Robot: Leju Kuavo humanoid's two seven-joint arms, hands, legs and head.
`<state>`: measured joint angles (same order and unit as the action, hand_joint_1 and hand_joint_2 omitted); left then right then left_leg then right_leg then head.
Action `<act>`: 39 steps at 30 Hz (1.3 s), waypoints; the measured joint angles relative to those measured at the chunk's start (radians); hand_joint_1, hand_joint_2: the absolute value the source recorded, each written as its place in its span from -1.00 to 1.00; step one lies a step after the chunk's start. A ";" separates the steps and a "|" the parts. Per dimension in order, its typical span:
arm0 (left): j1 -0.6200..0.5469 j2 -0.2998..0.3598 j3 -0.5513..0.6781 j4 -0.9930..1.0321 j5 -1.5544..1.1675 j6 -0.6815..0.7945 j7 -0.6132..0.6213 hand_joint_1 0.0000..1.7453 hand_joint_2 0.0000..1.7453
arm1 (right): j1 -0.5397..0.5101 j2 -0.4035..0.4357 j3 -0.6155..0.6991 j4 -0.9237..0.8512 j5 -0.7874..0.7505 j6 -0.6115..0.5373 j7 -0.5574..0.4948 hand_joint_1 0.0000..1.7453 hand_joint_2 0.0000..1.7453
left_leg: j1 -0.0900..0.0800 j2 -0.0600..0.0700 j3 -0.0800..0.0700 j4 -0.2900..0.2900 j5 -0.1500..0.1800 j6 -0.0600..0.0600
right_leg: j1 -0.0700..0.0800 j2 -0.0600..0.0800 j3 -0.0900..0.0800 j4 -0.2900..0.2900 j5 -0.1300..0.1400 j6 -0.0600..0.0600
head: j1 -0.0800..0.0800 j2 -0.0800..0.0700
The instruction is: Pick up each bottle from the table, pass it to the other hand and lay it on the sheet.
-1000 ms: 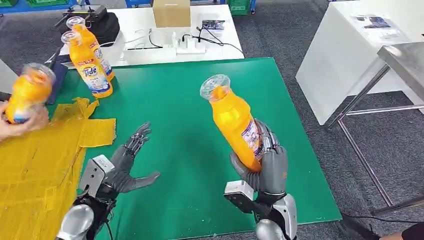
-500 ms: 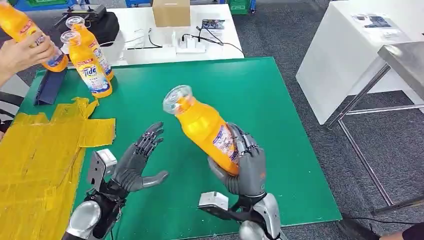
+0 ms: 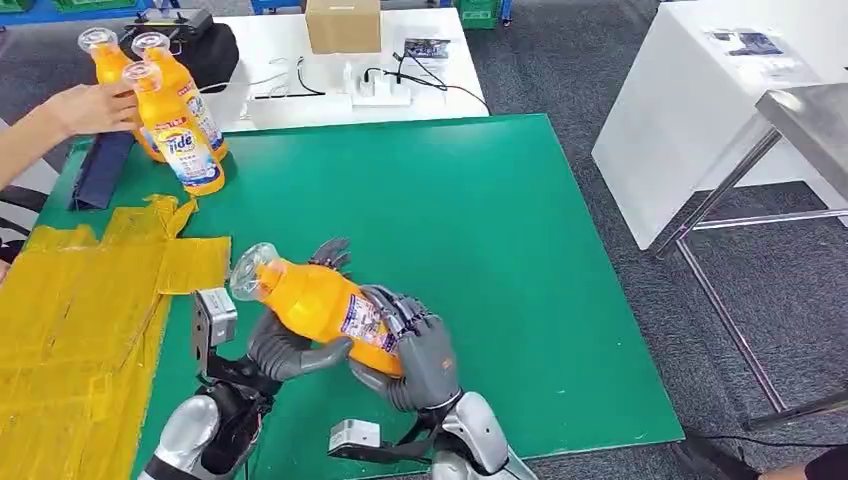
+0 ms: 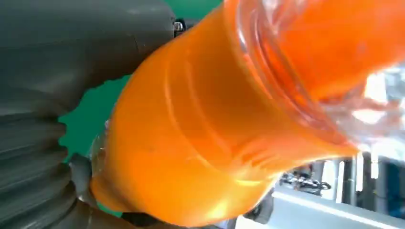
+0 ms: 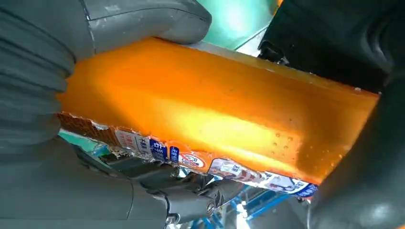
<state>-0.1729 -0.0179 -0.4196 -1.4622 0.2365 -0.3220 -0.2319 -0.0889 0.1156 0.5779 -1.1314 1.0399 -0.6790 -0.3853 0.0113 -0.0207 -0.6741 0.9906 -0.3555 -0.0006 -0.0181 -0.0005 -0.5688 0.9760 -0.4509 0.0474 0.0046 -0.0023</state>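
An orange bottle [image 3: 320, 305] with a clear cap is tilted low over the green mat [image 3: 480, 220], cap toward the yellow sheet [image 3: 80, 310]. My right hand [image 3: 415, 350] grips its labelled lower half. My left hand [image 3: 280, 350] cups the upper body from below, thumb against it, fingers [image 3: 330, 252] still stretched out behind. The left wrist view shows the bottle [image 4: 205, 143] close up against the grey thumb [image 4: 71, 57]. In the right wrist view the bottle [image 5: 205, 114] lies under the thumb [image 5: 143, 19]. Two more bottles [image 3: 180, 130] stand at the mat's far left corner.
A person's hand [image 3: 90, 105] holds a third bottle [image 3: 108, 60] upright beside those two. A dark blue flat object [image 3: 95, 170] lies near them. Behind the mat, a white table carries a cardboard box [image 3: 343, 25], a power strip [image 3: 380, 95] and a black bag [image 3: 205, 45]. A metal table [image 3: 810, 120] stands right.
My right hand swung the bottle down and left into my left hand, which rose to meet it. The person carried a bottle from the sheet to the far left corner.
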 measured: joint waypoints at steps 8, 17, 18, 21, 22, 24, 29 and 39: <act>0.026 -0.004 -0.008 0.021 0.037 -0.003 -0.006 1.00 1.00 | 0.003 0.010 0.000 0.034 0.020 0.000 -0.003 1.00 1.00 | 0.000 0.000 0.000 0.000 0.000 0.000 | 0.000 0.000 0.000 0.000 0.000 0.000 | 0.000 0.000; 0.114 -0.010 0.002 -0.006 0.058 -0.006 -0.040 1.00 1.00 | 0.056 0.043 -0.014 0.039 0.052 -0.001 -0.020 1.00 1.00 | 0.000 0.000 0.000 0.000 -0.002 -0.002 | 0.000 0.000 -0.005 0.000 -0.002 -0.001 | 0.000 0.000; 0.114 -0.013 0.005 -0.005 0.065 -0.006 -0.040 1.00 1.00 | 0.058 0.046 -0.017 0.039 0.050 -0.001 -0.026 1.00 1.00 | 0.000 0.000 0.000 0.000 -0.002 -0.002 | 0.000 0.000 -0.005 0.000 -0.002 -0.001 | 0.000 0.000; 0.116 -0.026 0.016 -0.003 0.097 -0.015 -0.046 1.00 1.00 | 0.059 0.053 -0.026 0.039 0.053 -0.001 -0.039 1.00 1.00 | 0.000 0.000 0.000 0.000 -0.002 -0.001 | 0.000 0.000 -0.005 0.000 -0.002 -0.001 | 0.000 0.000; 0.116 -0.028 0.019 -0.002 0.102 -0.020 -0.048 1.00 1.00 | 0.059 0.055 -0.030 0.039 0.055 -0.001 -0.042 1.00 1.00 | 0.000 0.000 0.000 0.000 -0.002 -0.001 | 0.000 0.000 -0.005 0.000 -0.001 -0.001 | 0.000 0.000; 0.119 -0.034 0.025 -0.001 0.110 -0.023 -0.050 1.00 1.00 | 0.059 0.059 -0.034 0.038 0.063 -0.001 -0.047 1.00 1.00 | 0.000 0.000 0.000 0.000 -0.002 -0.001 | 0.000 0.000 0.000 0.000 -0.001 -0.001 | 0.000 0.000; 0.129 -0.042 0.030 -0.001 0.113 -0.022 -0.052 1.00 1.00 | 0.066 0.066 -0.050 0.035 0.006 -0.001 -0.091 0.58 1.00 | 0.000 0.000 0.000 0.000 -0.002 -0.001 | 0.000 0.000 0.000 0.000 -0.001 -0.001 | 0.000 0.000; 0.135 -0.049 0.036 -0.001 0.057 0.025 -0.073 1.00 1.00 | 0.074 0.066 -0.045 0.011 -0.110 -0.001 -0.104 -1.00 1.00 | 0.000 0.000 0.000 0.000 -0.002 -0.001 | 0.000 0.000 0.000 0.000 -0.001 -0.001 | 0.000 0.000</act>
<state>-0.0383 -0.0671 -0.3834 -1.4633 0.2932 -0.2974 -0.3049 -0.0151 0.1816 0.5326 -1.1200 0.9303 -0.6798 -0.4891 0.0114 -0.0206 -0.6738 0.9905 -0.3572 -0.0020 -0.0177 -0.0004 -0.5688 0.9761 -0.4523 0.0462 0.0046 -0.0023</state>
